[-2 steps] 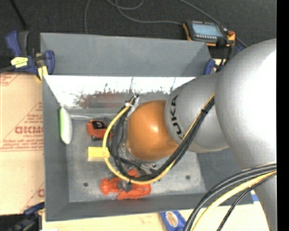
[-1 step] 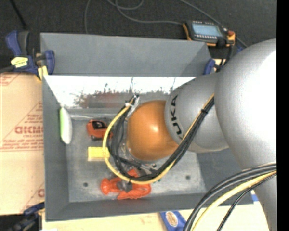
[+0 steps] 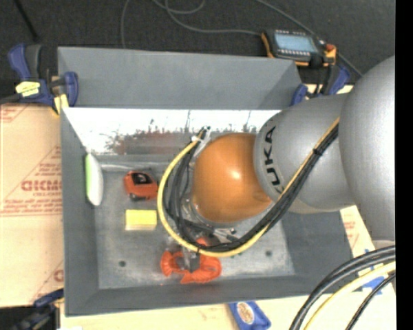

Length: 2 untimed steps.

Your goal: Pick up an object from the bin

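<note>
One camera hangs above the grey metal bin (image 3: 76, 253) and looks steeply down, tipped so the far wall shows its broad inner face. It stands fairly close, and the silver arm with orange wrist cover (image 3: 310, 177) enters from the right.

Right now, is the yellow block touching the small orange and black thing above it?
No, a strip of bare grey floor separates the yellow block from the orange and black thing.

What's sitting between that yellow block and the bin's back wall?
In the camera view, a small red-and-black object lies just behind the yellow block; then bare floor up to the back wall.
</note>
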Tool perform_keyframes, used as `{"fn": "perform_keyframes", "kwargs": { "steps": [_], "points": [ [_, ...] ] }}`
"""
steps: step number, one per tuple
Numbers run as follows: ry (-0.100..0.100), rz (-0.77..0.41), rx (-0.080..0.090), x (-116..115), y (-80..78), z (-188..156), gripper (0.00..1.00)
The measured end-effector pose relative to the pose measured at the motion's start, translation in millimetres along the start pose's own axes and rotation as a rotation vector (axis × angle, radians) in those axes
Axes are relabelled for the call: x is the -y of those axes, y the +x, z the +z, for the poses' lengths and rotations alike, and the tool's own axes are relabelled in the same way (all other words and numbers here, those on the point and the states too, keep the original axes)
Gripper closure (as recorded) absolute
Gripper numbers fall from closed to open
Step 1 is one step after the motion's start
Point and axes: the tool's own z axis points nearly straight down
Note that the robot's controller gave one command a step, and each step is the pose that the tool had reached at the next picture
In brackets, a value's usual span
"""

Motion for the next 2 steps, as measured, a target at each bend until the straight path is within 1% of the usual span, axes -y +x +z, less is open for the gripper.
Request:
{"fn": "perform_keyframes", "kwargs": {
  "steps": [1,2],
  "points": [
    [0.001,0.018,0.002,15.1,9.1,-61.1,1.0],
    [0.01,-0.011,0.025,27.4,0.9,-58.8,1.0]
  ]
}}
